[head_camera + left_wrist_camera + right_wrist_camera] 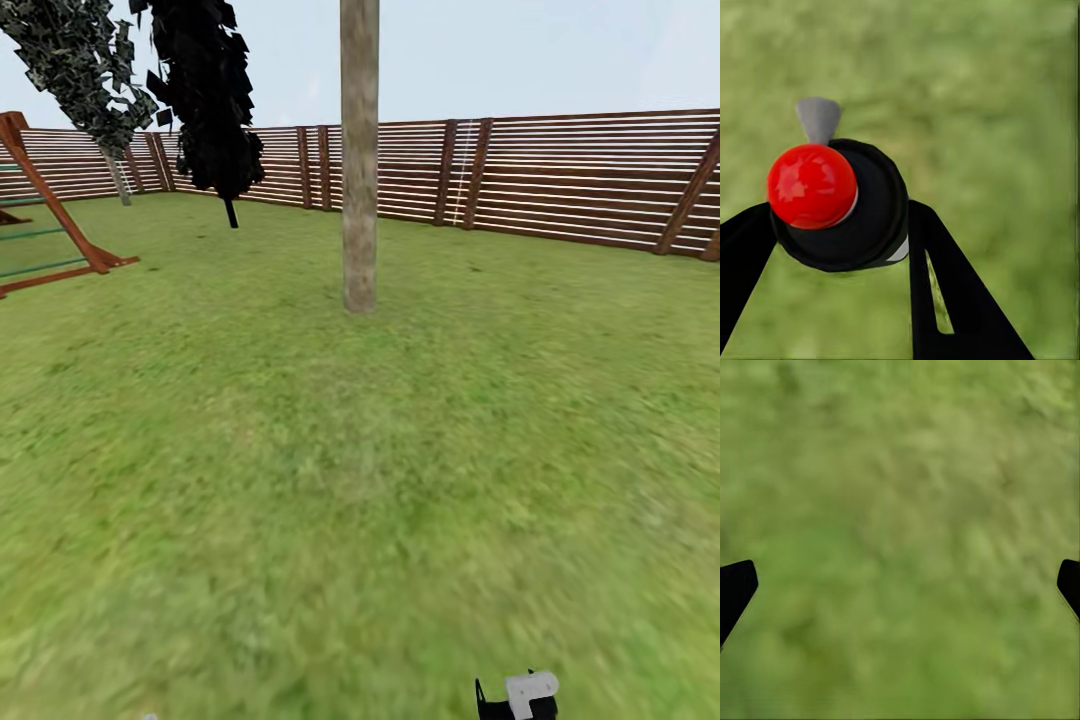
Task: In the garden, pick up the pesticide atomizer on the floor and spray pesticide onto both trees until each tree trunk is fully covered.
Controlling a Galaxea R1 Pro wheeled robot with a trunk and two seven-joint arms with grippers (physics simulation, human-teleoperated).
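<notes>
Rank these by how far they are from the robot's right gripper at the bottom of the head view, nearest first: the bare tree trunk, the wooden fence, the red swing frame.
From the right gripper:
1. Tree trunk, straight ahead on the grass.
2. Red swing frame, far left.
3. Wooden fence, along the back.

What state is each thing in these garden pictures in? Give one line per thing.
Left gripper: shut on atomizer.
Atomizer: held, seen end-on, red cap facing the camera.
Right gripper: open, nothing between its fingers.
Trunk: upright, bare, no white specks visible.
Fence: standing, unbroken.
Grass: blurred.
</notes>
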